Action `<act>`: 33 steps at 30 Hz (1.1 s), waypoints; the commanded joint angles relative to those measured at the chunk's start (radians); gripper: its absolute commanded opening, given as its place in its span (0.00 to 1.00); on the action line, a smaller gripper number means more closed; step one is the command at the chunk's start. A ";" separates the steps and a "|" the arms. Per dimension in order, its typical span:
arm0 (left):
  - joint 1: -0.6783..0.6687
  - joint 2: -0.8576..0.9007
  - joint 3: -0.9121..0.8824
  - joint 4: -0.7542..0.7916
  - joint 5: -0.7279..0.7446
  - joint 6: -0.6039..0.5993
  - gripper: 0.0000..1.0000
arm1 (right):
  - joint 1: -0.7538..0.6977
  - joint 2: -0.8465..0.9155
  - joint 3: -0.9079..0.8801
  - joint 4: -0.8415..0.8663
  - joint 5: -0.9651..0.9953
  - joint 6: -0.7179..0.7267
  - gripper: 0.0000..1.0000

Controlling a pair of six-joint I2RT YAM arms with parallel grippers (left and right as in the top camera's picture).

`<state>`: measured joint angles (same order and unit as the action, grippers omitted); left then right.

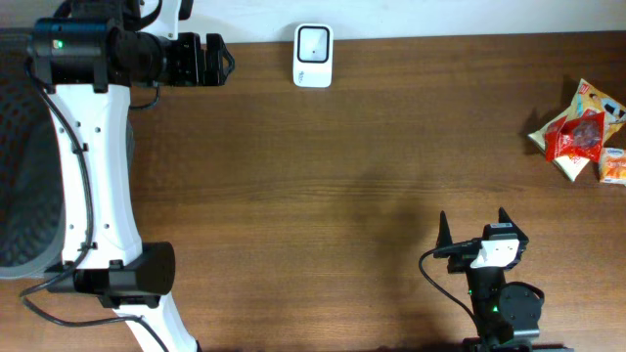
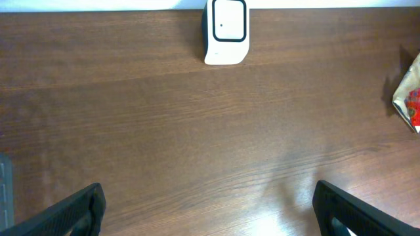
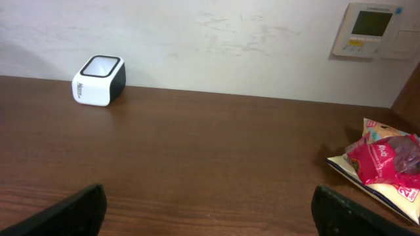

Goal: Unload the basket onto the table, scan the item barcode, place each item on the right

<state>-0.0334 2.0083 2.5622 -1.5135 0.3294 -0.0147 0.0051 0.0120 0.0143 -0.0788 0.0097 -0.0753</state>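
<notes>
The item is a red and white snack packet [image 1: 577, 132] lying at the table's far right edge; it also shows at the right in the right wrist view [image 3: 384, 164] and at the right edge of the left wrist view [image 2: 410, 98]. A white barcode scanner with a black-framed window [image 1: 313, 56] stands at the table's back edge, ahead of the left wrist camera [image 2: 226, 29] and far left of the right one [image 3: 98, 80]. My left gripper [image 1: 229, 62] hangs open at the back left, left of the scanner, holding nothing [image 2: 209, 210]. My right gripper [image 1: 472, 227] stands open and empty near the front [image 3: 209, 210].
A small orange packet [image 1: 614, 166] lies against the red one. A grey basket sits on the table's left side. A wall control panel [image 3: 374, 29] hangs behind the table. Bare brown wood [image 1: 342, 176] spans the middle.
</notes>
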 commanded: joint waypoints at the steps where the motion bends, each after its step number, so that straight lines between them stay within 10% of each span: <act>1: 0.003 -0.011 0.006 0.002 0.004 0.020 0.99 | -0.006 -0.008 -0.009 -0.003 -0.008 0.001 0.99; 27: -0.031 -0.107 -0.003 -0.055 -0.068 0.104 0.99 | -0.006 -0.008 -0.009 -0.003 -0.008 0.001 0.98; 33: -0.111 -0.375 -0.423 0.189 -0.063 0.278 0.99 | -0.006 -0.008 -0.009 -0.003 -0.008 0.001 0.99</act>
<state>-0.1226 1.8122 2.4271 -1.4940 0.2611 0.1822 0.0051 0.0120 0.0143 -0.0788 0.0097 -0.0757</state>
